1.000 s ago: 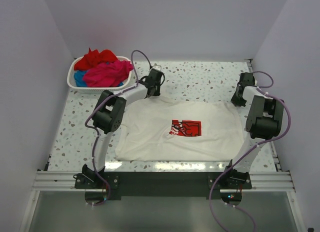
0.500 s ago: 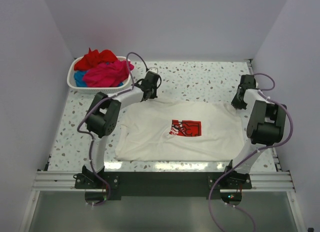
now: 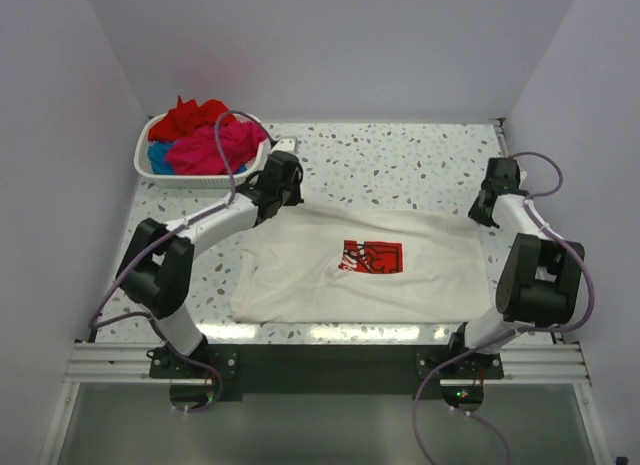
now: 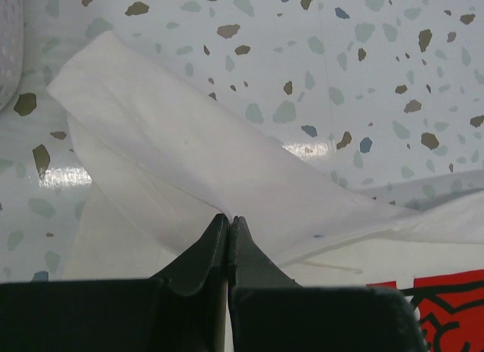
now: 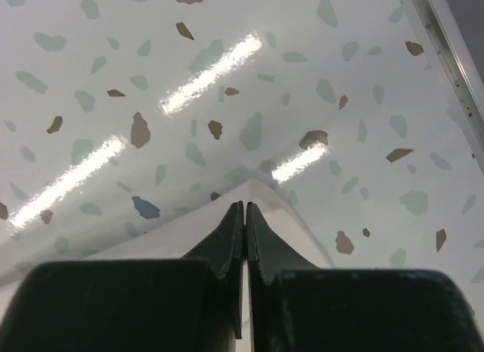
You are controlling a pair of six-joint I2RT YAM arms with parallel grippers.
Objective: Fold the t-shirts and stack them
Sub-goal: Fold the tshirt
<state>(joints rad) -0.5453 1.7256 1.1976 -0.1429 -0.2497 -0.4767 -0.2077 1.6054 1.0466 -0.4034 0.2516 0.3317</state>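
The white t-shirt lies spread, print up, in the middle of the table toward its near edge, and the first fold seems to be starting. The left gripper is pressed together on a tented ridge of cloth by the shirt's far-left sleeve, and the right gripper likewise pinches a peak at its far-right corner. The next move probably calls for both arms to lift and carry that far edge evenly toward the near edge without the thin cloth slipping. How deep the cloth sits between the fingers is hidden, and the coloured t-shirts heaped in the basket at the far-left corner cannot be counted.
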